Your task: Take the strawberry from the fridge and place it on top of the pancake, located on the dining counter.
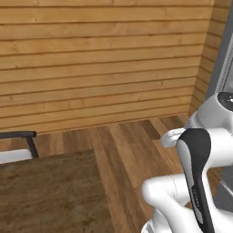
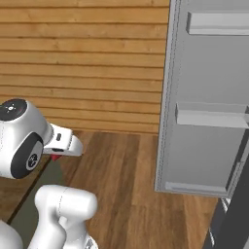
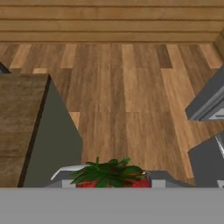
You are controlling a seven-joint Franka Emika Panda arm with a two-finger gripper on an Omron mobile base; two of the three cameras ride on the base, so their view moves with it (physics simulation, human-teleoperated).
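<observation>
No readable text, label, brand, number or sign appears in any of the views. The fridge [image 2: 209, 97] door shows plain grey panels with no lettering, and the dining counter [image 3: 17, 113] beside it carries only wood grain. The dark band on the robot's forearm bears a faint small marking, too blurred to read.

Left base view: behind arm [image 1: 195, 182], looking forward and down at plank wall [image 1: 100, 59], wooden floor [image 1: 132, 150], dark desk [image 1: 50, 195] corner at lower left. Right base view: from other side, facing same wall and floor, open fridge [image 2: 209, 97] door close at right. Hand view: low, aimed along floor toward wall, desk edge at left, fridge parts at right.
</observation>
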